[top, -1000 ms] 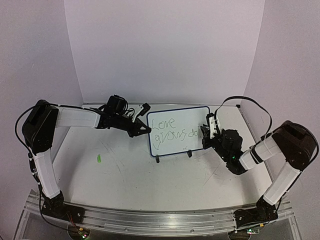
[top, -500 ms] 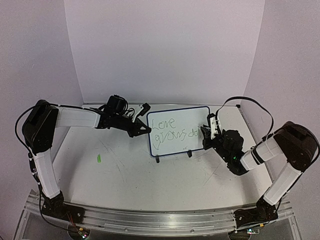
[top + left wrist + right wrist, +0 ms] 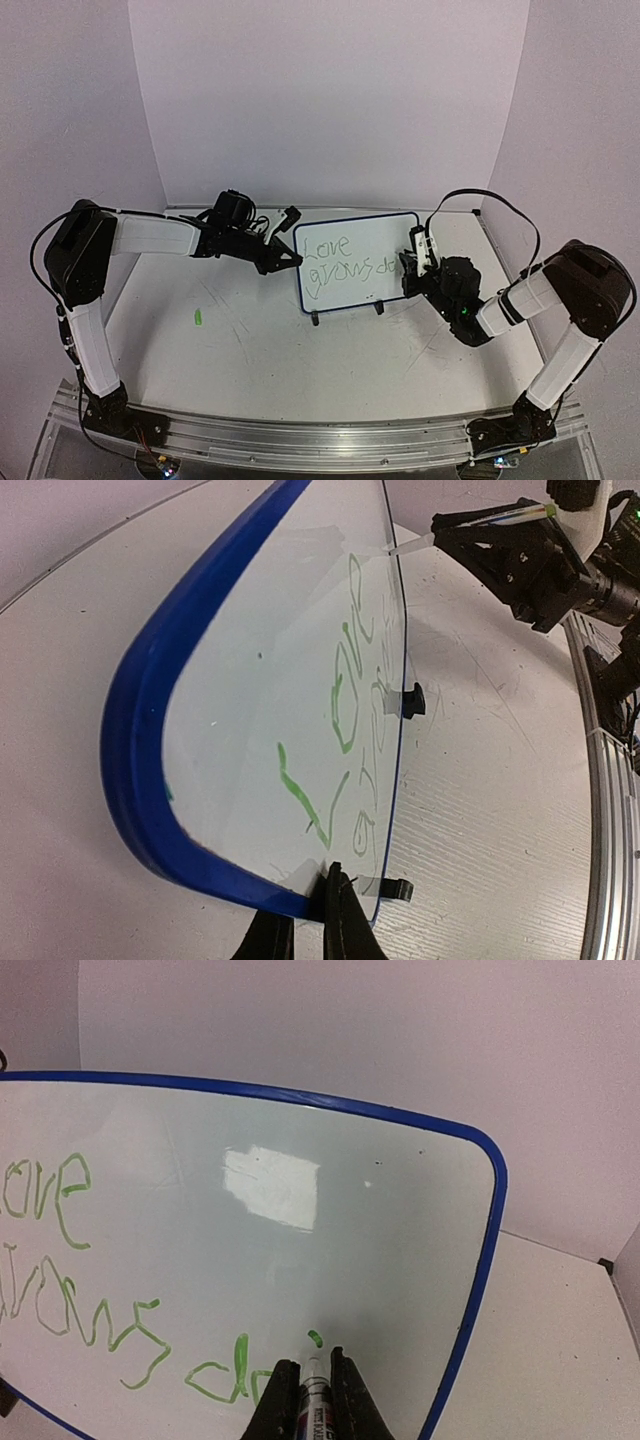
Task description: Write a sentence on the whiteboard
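The whiteboard (image 3: 385, 232) stands on its two black feet at the table's middle back. Green cursive on it (image 3: 338, 260) reads "Love" above "grows da". My left gripper (image 3: 293, 258) is shut on the board's left blue rim (image 3: 140, 740), its fingertips (image 3: 345, 895) pinching the edge. My right gripper (image 3: 410, 268) is shut on a green marker (image 3: 314, 1392). The marker's tip is at the board (image 3: 390, 1210), just below a small green dot (image 3: 314, 1338) to the right of "da" (image 3: 225, 1378). The writing also shows in the left wrist view (image 3: 345, 695).
A small green piece, perhaps a cap (image 3: 199, 317), lies on the table at the left. Purple walls enclose the back and sides. The board's black feet (image 3: 316, 319) rest on the white table. The right arm's marker shows in the left wrist view (image 3: 500, 520).
My right gripper has shifted slightly up and left along the board's right part with the marker. The left arm and board have not moved.
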{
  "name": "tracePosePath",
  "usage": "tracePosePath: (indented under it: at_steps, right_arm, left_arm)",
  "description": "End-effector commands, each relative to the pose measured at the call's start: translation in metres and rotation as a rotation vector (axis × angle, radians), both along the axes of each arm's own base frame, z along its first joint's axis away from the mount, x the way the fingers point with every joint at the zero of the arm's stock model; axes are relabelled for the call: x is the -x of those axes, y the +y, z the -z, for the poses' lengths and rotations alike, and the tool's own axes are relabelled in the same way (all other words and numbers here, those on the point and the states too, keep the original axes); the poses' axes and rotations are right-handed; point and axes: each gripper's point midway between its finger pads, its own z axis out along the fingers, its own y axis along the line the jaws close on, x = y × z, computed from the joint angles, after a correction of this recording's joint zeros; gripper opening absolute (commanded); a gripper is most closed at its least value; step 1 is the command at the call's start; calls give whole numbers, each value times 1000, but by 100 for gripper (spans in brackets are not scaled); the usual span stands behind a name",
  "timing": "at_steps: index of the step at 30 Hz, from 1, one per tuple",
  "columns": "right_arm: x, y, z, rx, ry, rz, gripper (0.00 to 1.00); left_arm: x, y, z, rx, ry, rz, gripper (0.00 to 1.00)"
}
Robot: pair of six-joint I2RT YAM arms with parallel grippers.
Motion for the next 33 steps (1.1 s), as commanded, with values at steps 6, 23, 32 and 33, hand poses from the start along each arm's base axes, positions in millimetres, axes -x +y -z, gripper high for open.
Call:
tracePosePath:
  at_steps: [6,23,32,33]
  right_arm:
    - [-2,-2,0,-14,30,20,0]
    - [8,-6,14,-10,63,42,0]
    - [12,-7,16,-15,65,40,0]
    - [13,-6,16,-17,63,34,0]
  left_arm:
    - [5,45,89,-322,55,-63,0]
    - [5,45,87,-320,50,-64,0]
    - [5,45,87,-320,53,-64,0]
    - [5,45,87,-320,53,-64,0]
